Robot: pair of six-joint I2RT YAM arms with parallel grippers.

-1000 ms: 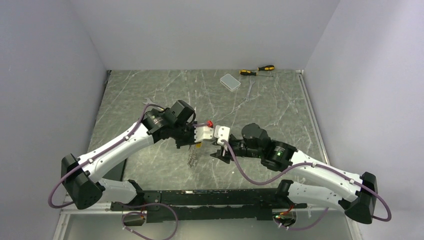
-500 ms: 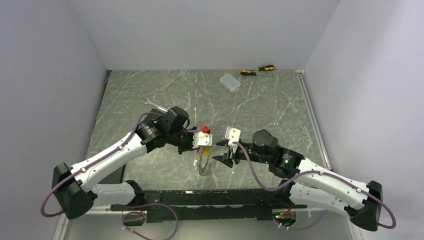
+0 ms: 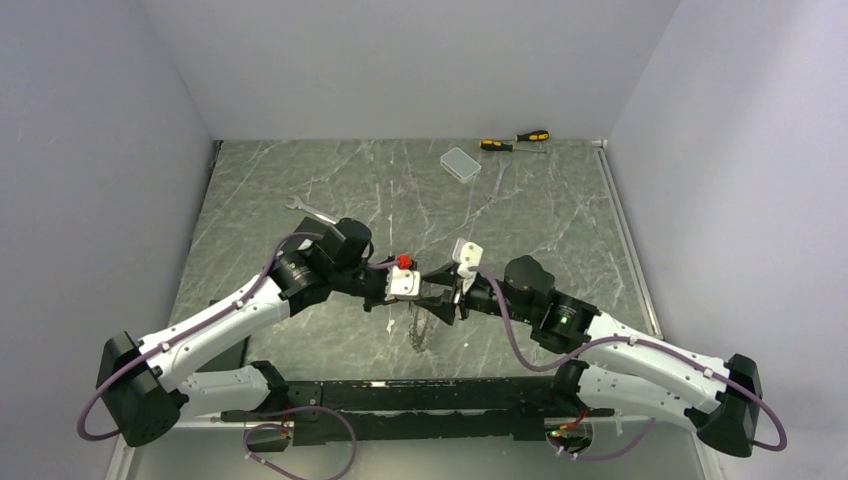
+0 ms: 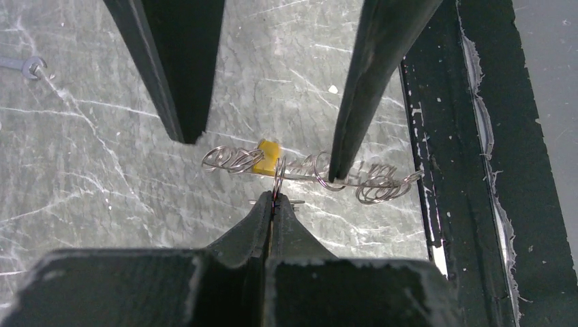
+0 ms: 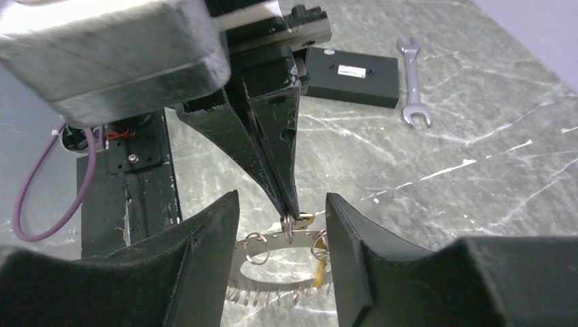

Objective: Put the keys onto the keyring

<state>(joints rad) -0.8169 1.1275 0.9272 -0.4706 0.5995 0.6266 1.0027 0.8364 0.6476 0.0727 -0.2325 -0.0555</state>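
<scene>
My left gripper [image 4: 274, 203] is shut on a small ring of the keyring [image 4: 310, 174], a silvery toothed loop that hangs below it above the table. In the top view the keyring [image 3: 420, 328] dangles under the left gripper [image 3: 407, 293]. My right gripper [image 5: 281, 197] is open, and its fingers [image 5: 204, 266] straddle the loop [image 5: 272, 240] from the other side without closing on it. A yellow-headed key [image 5: 318, 271] hangs on the loop and also shows in the left wrist view [image 4: 267, 155]. I cannot make out the black and pale keys.
A silver spanner [image 5: 411, 102] and a flat black block [image 5: 351, 68] lie on the marble table behind the left gripper. Two yellow-and-black screwdrivers [image 3: 515, 140] and a clear box [image 3: 460, 163] sit at the far edge. The black front rail [image 4: 436, 170] is close by.
My left gripper carried the keyring toward the near edge and a little right. My right gripper rose and turned a little and now straddles the loop with open fingers.
</scene>
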